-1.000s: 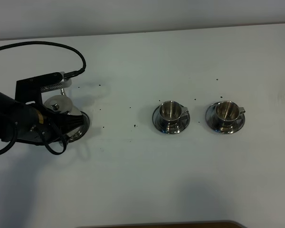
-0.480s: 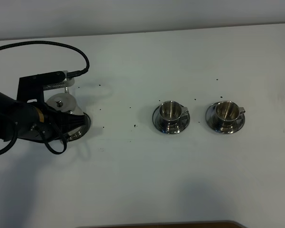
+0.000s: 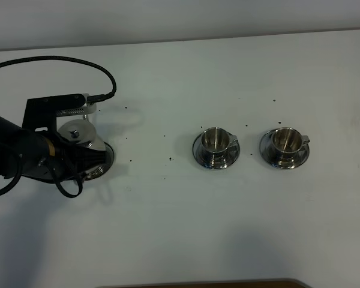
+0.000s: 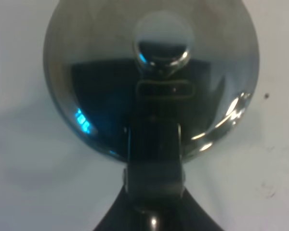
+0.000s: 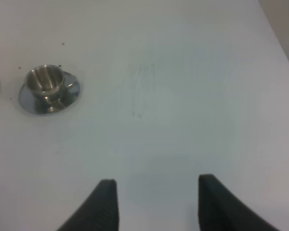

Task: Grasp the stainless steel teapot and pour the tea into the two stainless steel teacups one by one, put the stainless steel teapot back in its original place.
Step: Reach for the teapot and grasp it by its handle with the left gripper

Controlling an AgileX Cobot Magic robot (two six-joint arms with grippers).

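The stainless steel teapot (image 3: pixel 75 134) is at the left of the table, over the round steel coaster (image 3: pixel 102 161), its original place; whether it rests on it I cannot tell. My left gripper (image 3: pixel 84 157) is shut on the teapot's handle. In the left wrist view I look down on the domed lid and knob of the teapot (image 4: pixel 163 45), with the left gripper (image 4: pixel 154 179) on the dark handle. The two teacups (image 3: pixel 215 140) (image 3: pixel 284 139) stand on saucers at centre right. My right gripper (image 5: pixel 156 179) is open over bare table, away from a teacup (image 5: pixel 45 81).
A black cable (image 3: pixel 78 60) loops above the left arm. Small dark specks (image 3: pixel 170 158) dot the white table (image 3: pixel 186 228) between teapot and cups. A brown edge (image 3: pixel 198 283) shows at the front. The table's right edge (image 5: pixel 279 43) is near the right gripper.
The left arm and the teapot it holds have shifted slightly to the right, and the cable loop moved with them. The cups have not moved.
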